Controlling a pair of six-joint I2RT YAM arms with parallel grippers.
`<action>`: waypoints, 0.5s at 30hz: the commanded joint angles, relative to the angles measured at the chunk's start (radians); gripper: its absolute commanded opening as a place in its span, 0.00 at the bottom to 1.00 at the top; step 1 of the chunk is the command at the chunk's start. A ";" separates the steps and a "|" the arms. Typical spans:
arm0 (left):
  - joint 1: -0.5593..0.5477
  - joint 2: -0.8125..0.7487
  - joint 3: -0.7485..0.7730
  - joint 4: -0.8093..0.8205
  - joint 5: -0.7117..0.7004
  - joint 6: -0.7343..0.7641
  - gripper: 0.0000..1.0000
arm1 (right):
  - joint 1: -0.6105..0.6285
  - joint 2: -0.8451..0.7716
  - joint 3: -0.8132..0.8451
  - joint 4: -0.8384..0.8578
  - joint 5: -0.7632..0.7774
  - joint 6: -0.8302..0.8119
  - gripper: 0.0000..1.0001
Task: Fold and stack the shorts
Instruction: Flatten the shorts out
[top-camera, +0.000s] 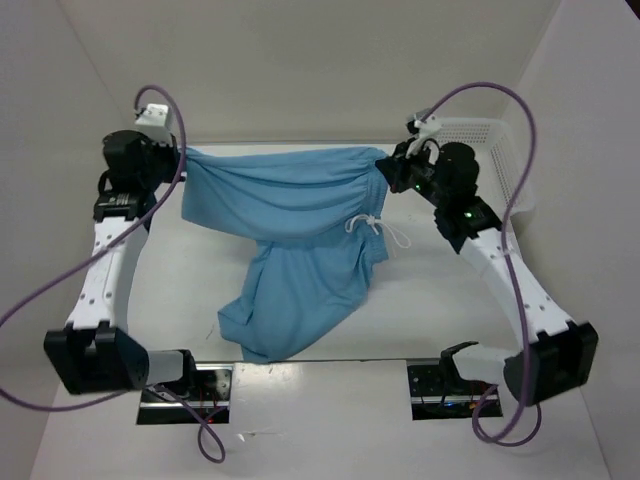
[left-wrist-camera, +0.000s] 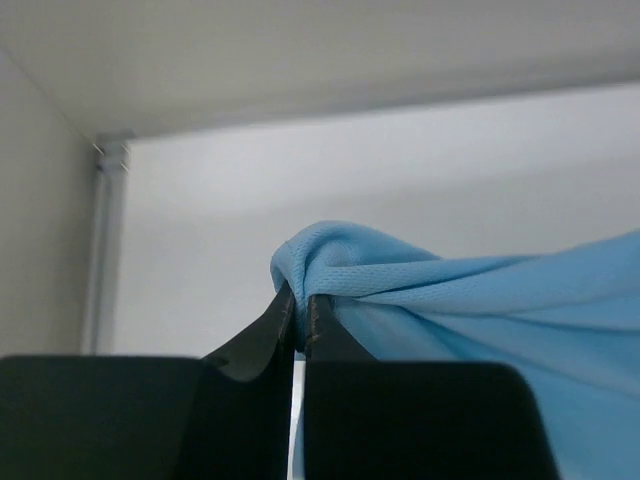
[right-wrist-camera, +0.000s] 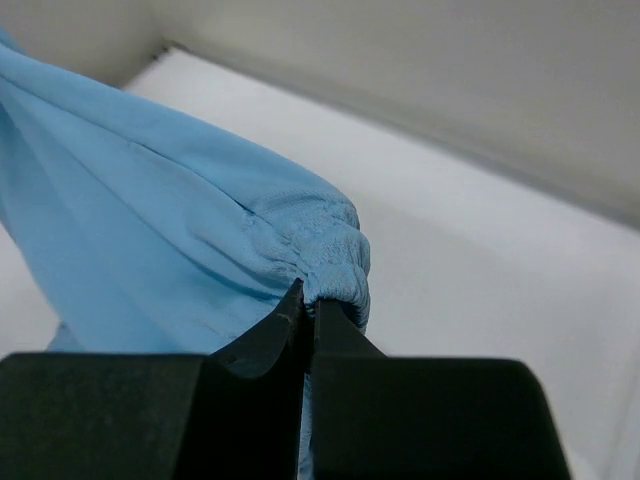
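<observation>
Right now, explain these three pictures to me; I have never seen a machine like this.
You see two robot arms bolted at the near edge of a white table. The wide picture comes from a fixed camera above and behind them. The other two come from small cameras on each wrist, looking along that arm's own black fingers. The left pincer and the right pincer each pinch one end of the blue shorts, stretching the top edge between them while the rest hangs down toward the table. A white basket sits at the far right.
</observation>
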 joint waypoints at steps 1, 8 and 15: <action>-0.022 0.107 -0.026 0.113 0.028 0.004 0.00 | -0.009 0.095 -0.044 0.214 0.130 0.006 0.00; -0.022 0.501 0.161 0.177 -0.019 0.004 0.02 | -0.009 0.400 -0.049 0.371 0.315 0.018 0.29; -0.074 0.607 0.396 -0.059 -0.027 0.004 0.93 | -0.009 0.404 0.044 0.296 0.407 -0.043 0.99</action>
